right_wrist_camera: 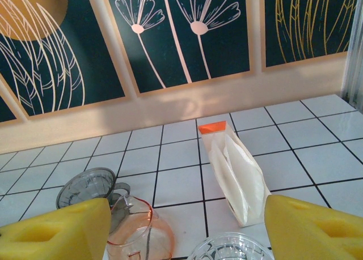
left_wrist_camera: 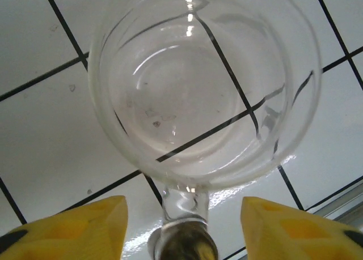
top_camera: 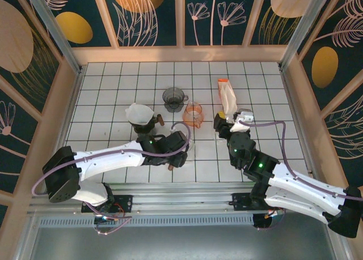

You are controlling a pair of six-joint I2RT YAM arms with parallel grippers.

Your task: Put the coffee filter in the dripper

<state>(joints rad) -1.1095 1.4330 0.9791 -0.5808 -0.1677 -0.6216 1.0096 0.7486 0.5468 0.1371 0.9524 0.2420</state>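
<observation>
Left gripper [left_wrist_camera: 182, 209] open: yellow fingers [left_wrist_camera: 74, 226] stand either side of a clear glass jug's [left_wrist_camera: 198, 84] handle, with gaps showing. Right gripper [right_wrist_camera: 187, 206] spread wide, holding nothing. Ahead of it are a filter bag [right_wrist_camera: 235, 178], grey dripper [right_wrist_camera: 91, 186] and orange jug [right_wrist_camera: 139, 234]. White coffee filter [top_camera: 139, 113] stands mouth-up, left of centre in the top view, near the grey dripper.

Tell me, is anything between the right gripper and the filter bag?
Nothing visible blocks it. The bag lies on the tiles straight ahead of the open right gripper. The orange jug and grey dripper sit off to the left; a clear glass rim shows low, just short of the bag.
</observation>
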